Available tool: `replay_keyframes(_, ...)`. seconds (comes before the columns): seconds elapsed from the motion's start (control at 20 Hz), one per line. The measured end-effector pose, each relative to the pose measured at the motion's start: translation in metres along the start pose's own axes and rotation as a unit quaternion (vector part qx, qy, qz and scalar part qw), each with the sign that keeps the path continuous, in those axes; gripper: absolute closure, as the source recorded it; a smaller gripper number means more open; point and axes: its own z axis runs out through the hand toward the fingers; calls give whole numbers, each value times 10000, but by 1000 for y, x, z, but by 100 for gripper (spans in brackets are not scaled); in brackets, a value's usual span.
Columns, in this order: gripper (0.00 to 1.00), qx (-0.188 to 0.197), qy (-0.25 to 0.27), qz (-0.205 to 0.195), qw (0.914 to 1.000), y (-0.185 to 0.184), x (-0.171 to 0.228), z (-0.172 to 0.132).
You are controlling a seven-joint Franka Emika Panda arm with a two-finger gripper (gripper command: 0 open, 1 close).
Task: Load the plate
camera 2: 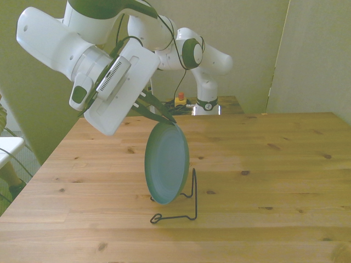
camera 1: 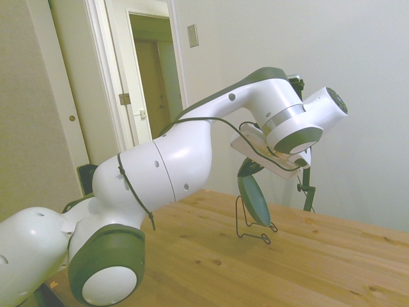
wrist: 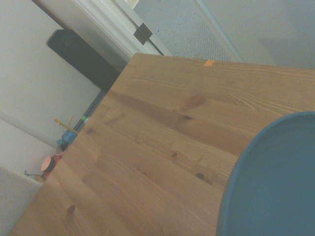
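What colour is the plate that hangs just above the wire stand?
Matte teal blue-grey; the plate shows best in the front view, held just above the black wire stand.

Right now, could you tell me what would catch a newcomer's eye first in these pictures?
The teal plate, held on edge near the middle of the wooden table. The hand grips its top rim, and its lower edge hangs just above a thin black wire stand.

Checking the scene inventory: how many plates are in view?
1. The plate hangs nearly on edge just above the black wire stand on the wooden table, its upper rim held by the end effector. None appears hidden.
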Motion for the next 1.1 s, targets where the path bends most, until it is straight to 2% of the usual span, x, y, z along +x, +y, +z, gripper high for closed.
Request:
replay_keyframes(0.4,100,367,89,-1,9993,12,4,-3)
replay_keyframes(1.1,100,425,-126,-25,9990,17,13,23)
